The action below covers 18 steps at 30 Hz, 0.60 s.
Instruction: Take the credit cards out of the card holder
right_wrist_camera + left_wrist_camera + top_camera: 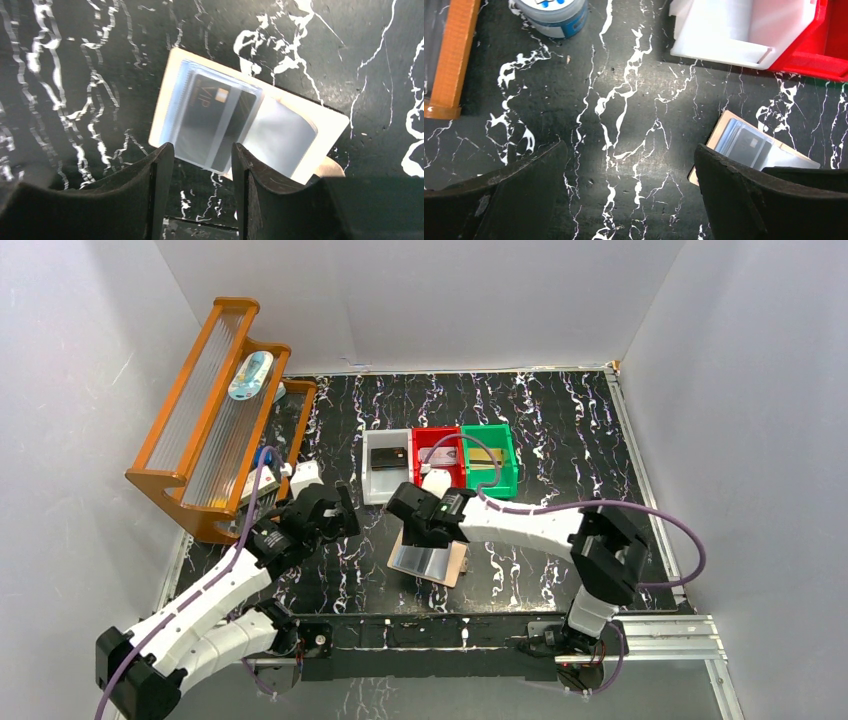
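The tan card holder [452,565] lies open on the black marbled table, pale blue pockets up. A black card [215,120] marked VIP sits in its left pocket; the other pocket [282,140] looks glossy and blank. My right gripper [202,150] is open and empty just above the holder's near edge, a finger on each side of the black card's end; it also shows in the top view [425,528]. My left gripper [335,515] is wide open and empty over bare table, left of the holder [724,125].
A grey bin [377,480], a red bin [418,440] and a green bin [508,460] stand in a row behind the holder, each with a card inside. An orange rack [200,410] stands at the left. A blue-and-white tub [554,15] sits by it.
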{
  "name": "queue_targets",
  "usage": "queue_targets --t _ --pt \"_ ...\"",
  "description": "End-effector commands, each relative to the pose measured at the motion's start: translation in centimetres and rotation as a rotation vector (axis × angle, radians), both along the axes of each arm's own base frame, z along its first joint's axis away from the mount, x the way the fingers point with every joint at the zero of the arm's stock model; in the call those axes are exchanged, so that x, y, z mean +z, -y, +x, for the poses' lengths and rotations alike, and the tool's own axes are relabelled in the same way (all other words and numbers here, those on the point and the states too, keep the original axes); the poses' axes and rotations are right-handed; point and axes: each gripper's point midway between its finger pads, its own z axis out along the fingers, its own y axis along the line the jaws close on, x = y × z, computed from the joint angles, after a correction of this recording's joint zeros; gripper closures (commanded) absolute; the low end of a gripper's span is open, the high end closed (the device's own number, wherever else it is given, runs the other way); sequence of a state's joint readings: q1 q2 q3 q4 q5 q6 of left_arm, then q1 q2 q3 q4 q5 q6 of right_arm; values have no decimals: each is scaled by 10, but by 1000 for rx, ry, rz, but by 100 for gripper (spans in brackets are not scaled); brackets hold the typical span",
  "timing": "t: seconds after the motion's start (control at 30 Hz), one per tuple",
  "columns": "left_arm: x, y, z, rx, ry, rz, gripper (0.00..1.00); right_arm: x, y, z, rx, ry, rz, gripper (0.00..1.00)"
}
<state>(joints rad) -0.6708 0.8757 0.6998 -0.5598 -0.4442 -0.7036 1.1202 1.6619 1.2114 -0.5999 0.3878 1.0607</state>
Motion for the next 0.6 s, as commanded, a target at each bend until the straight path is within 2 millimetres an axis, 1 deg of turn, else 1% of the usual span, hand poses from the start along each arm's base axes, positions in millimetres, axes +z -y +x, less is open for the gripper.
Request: queue_targets --t 0.0,0.1,0.17,0.43,0.57 --pt "2 -22 -5 98 26 23 2 4 -4 2 -85 20 -24 46" --pt "6 -26 -5 111 42 27 2 -1 -10 -4 -71 4 -40 46" --pt "9 -30 -6 124 57 33 2 -20 -13 -8 -60 -36 -81 47" --pt "8 -33 -7 133 57 38 2 -34 -9 -10 -74 -71 -145 47" --pt "8 -34 -7 137 60 40 2 -41 -10 -12 -66 -87 -160 48"
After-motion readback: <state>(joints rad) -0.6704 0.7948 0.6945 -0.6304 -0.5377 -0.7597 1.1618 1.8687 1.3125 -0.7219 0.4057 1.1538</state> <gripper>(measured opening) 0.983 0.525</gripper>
